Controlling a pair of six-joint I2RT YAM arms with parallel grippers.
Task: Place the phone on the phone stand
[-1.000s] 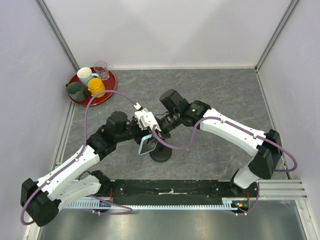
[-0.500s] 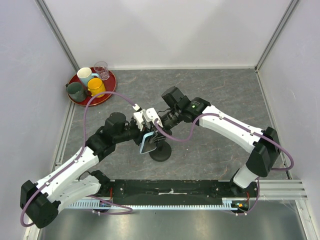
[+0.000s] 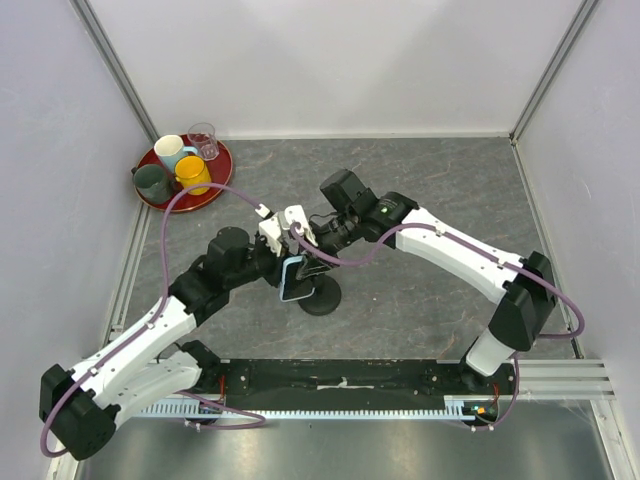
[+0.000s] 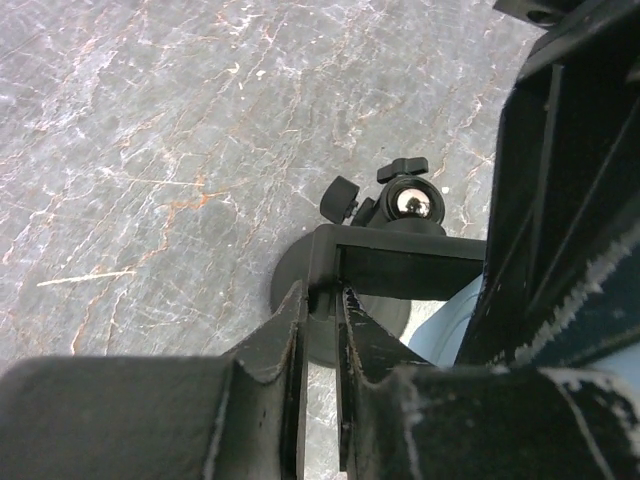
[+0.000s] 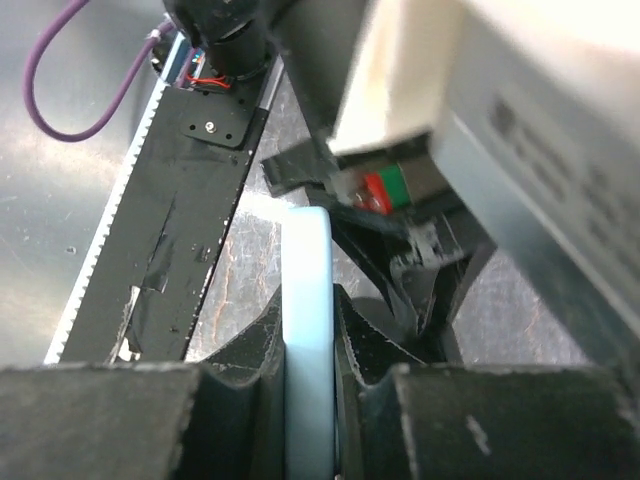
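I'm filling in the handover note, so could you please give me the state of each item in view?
phone: held on edge by the right gripper, at the stand.
stand: upright on the table, cradle pinched by the left gripper.
left gripper: shut on the stand.
right gripper: shut on the phone.
mugs and glass: upright on the red tray.
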